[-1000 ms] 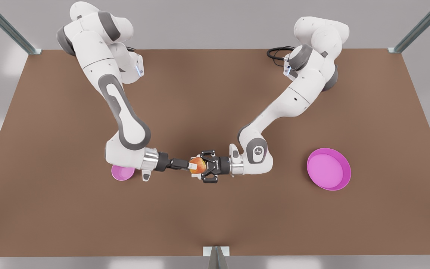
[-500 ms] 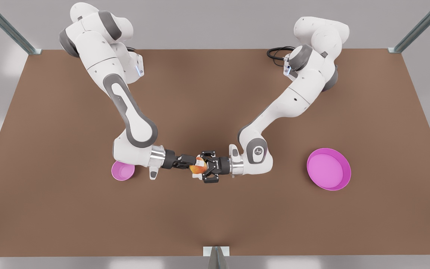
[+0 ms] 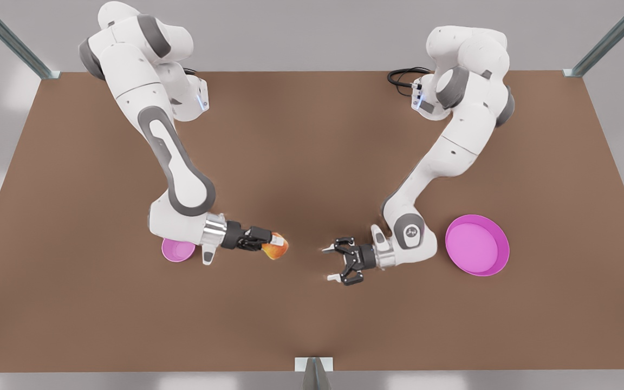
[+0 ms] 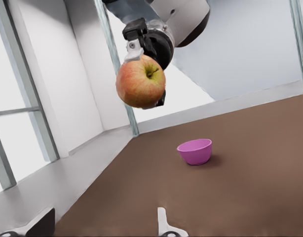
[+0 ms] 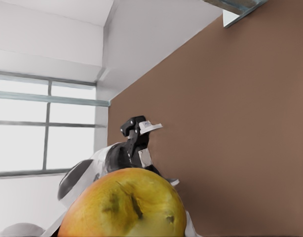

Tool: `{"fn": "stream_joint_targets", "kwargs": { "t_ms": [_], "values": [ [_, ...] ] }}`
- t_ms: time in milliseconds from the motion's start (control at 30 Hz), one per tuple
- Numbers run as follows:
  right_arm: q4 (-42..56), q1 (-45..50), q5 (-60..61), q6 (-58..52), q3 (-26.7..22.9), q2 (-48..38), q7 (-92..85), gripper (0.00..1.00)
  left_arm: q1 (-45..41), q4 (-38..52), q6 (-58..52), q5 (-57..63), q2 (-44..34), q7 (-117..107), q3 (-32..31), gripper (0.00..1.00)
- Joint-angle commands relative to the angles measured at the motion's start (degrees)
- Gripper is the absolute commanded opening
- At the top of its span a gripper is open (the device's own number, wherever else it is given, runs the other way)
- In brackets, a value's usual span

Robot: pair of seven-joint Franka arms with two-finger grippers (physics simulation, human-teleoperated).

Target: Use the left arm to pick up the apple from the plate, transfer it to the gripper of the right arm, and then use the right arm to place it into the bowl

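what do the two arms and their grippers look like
Both arms are white, rounded segments with grey joint bands and a silver cuff at the wrist. The right gripper is slim and black with pale pads. The left gripper is a wider black claw with splayed linkage fingers and pale tips. A black cable coils at the left arm's base.

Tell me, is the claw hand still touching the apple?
Apart. In the front view, bare brown table shows between the left gripper, fingers spread wide, and the apple. The right gripper holds the apple now, near the bowl.
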Motion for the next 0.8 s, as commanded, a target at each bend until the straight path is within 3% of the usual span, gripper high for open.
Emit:
{"fn": "stream_joint_targets", "kwargs": {
  "t_ms": [0, 33, 100, 167, 200, 267, 333, 467, 767],
  "values": [
    [-1.35, -2.45, -9.25, -5.45, 0.01, -1.26, -0.27, 0.67, 1.59, -5.63, -1.32, 28.53, -10.76, -63.25, 7.86, 1.0],
    [-2.06, -4.56, -14.7, -8.26, 0.01, -2.05, -0.18, 0.67, 4.31, -3.34, -10.63, 50.52, -16.57, -85.07, 9.98, 1.0],
    [-2.06, -8.34, -23.75, -13.63, 0.01, -2.23, -0.18, 0.67, 8.71, 9.04, -33.65, 73.82, -19.47, -101.52, 10.59, 1.0],
    [-1.88, -10.97, -32.71, -15.65, 0.01, -2.67, -0.27, 0.67, 8.19, 10.81, -42.1, 91.57, -27.73, -127.5, 12.0, 1.0],
    [-1.79, -12.12, -36.85, -16.09, 0.01, -2.67, -0.36, 0.67, 8.8, 10.81, -47.03, 93.52, -29.4, -142.48, 12.09, 1.0],
    [-1.44, -13.44, -43.62, -16.0, 0.01, -2.67, -0.36, 0.67, 8.8, 10.64, -47.3, 91.77, -30.63, -149.07, 12.18, 1.0],
    [-1.53, -14.76, -50.82, -16.44, -0.07, -2.67, -0.36, 0.67, 8.53, -5.98, -37.8, 85.97, -42.5, -150.92, 14.99, 1.0],
    [-1.7, -17.3, -62.16, -16.79, -0.69, -1.62, -0.27, 0.67, 9.77, -1.23, -38.86, 85.17, -39.34, -154.61, 14.99, 1.0],
    [-1.7, -18.8, -69.99, -16.18, -0.69, 1.46, -0.53, 0.67, 9.59, -1.23, -38.86, 84.91, -39.34, -154.53, 14.73, 1.0]
  ]
}}
